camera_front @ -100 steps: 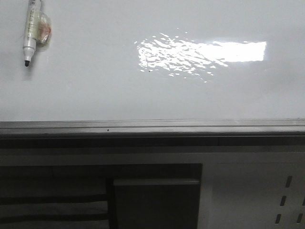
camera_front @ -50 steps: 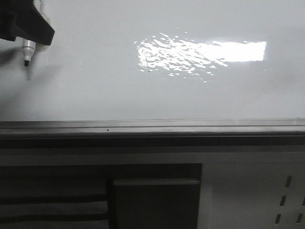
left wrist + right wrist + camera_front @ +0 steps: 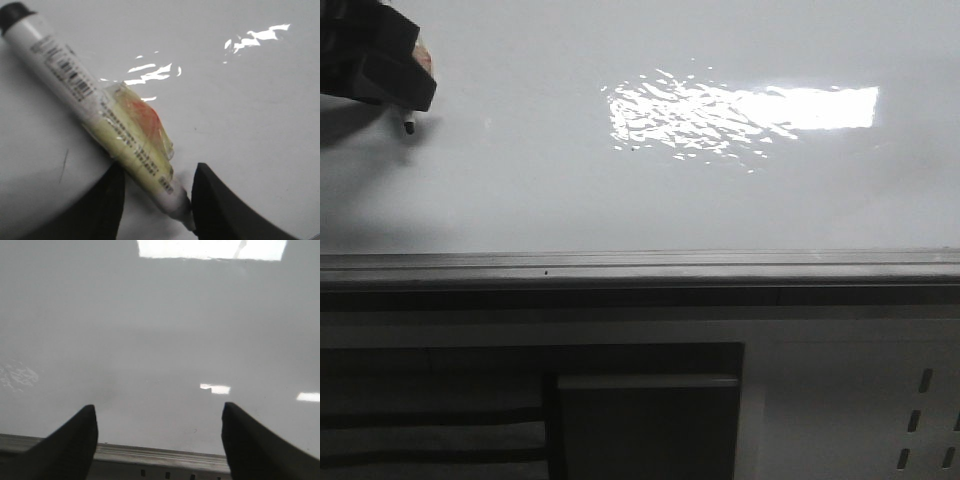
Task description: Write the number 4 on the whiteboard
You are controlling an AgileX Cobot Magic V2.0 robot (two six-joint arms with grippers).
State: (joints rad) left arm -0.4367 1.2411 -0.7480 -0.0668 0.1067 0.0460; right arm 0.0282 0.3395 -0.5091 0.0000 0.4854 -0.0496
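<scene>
The whiteboard (image 3: 620, 210) fills the upper half of the front view, with a bright glare and a grey metal rim (image 3: 640, 265). No number 4 shows on it. A white marker (image 3: 100, 112) wrapped in yellowish tape lies slanted on the board. My left gripper (image 3: 157, 200) is at the board's far left (image 3: 380, 65). Its jaws are half closed on either side of the marker's lower end, and both touch it. Only the black tip (image 3: 409, 126) and part of the taped body show in the front view. My right gripper (image 3: 159, 440) is open and empty over the board (image 3: 160, 340), near its rim.
Below the rim stands a white cabinet panel with slots (image 3: 920, 420), and a dark recess (image 3: 640, 420) lies under the board. A short thin dark stroke (image 3: 64, 165) marks the board beside the left finger.
My left gripper came in from the upper left over the marker and closed in on it. The marker's tip has shifted to the right. The right side is unchanged.
</scene>
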